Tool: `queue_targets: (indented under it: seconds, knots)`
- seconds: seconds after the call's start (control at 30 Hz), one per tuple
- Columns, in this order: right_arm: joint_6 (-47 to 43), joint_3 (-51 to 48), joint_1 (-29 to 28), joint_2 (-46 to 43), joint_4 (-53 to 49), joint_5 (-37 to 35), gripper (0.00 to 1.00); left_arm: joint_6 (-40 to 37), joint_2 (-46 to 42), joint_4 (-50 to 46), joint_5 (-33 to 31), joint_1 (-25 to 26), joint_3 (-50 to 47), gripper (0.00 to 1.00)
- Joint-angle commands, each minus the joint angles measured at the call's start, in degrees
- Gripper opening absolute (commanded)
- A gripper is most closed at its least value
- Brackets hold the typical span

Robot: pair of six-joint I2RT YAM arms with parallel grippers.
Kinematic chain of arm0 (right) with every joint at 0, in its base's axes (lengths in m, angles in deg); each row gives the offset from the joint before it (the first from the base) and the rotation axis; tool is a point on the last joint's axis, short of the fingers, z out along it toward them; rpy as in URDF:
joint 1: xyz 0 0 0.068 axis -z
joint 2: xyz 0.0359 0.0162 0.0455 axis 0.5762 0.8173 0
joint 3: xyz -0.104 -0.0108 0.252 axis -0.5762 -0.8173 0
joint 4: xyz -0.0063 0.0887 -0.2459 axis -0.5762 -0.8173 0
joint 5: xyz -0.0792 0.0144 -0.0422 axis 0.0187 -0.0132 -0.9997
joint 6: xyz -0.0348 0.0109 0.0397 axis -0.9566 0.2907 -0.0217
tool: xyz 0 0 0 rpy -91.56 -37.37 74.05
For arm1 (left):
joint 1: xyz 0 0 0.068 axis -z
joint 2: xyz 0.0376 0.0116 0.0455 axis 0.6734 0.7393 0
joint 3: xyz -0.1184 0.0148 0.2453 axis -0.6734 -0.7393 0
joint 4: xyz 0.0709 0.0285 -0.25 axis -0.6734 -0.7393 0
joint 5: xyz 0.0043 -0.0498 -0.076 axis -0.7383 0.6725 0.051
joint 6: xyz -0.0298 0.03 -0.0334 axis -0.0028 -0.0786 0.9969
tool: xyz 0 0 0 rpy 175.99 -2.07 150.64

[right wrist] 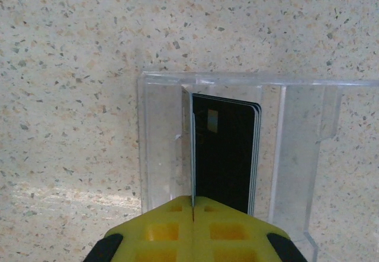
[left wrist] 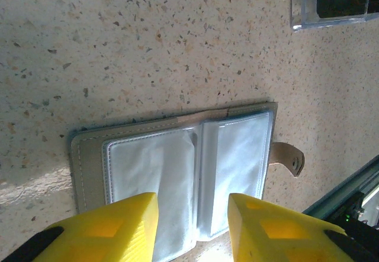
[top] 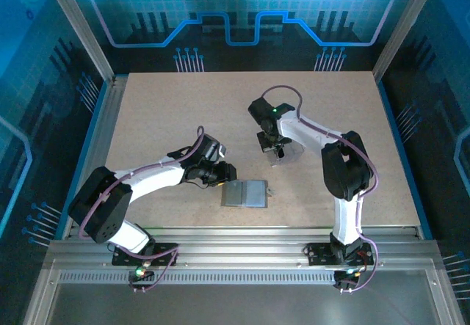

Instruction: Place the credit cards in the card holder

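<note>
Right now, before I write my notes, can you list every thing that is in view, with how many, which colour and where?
card holder: one, grey with clear pockets, lying open on the table near its front edge.
clear box: one, transparent, on the table farther back and to the right of the card holder.
credit cards: a stack, number unclear, front one black, lying flat inside the clear box.
table: one, speckled beige.
left gripper: one, yellow, open, over the card holder.
right gripper: one, yellow, shut, at the clear box beside the credit cards.
</note>
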Motion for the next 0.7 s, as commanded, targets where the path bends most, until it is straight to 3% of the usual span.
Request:
queue_targets:
  seconds: [0.0,0.67]
  knots:
    - [-0.76,-0.86,1.06,-2.27,-0.58,0.6,0.07,-0.21,-0.39,-0.86,-0.36,-0.18,-0.66,0.37]
    - [-0.39,-4.15,1.74,-4.77,-0.1,2.54,0.13,0.0,0.38,-0.16,-0.13,-0.22,-0.61,0.37]
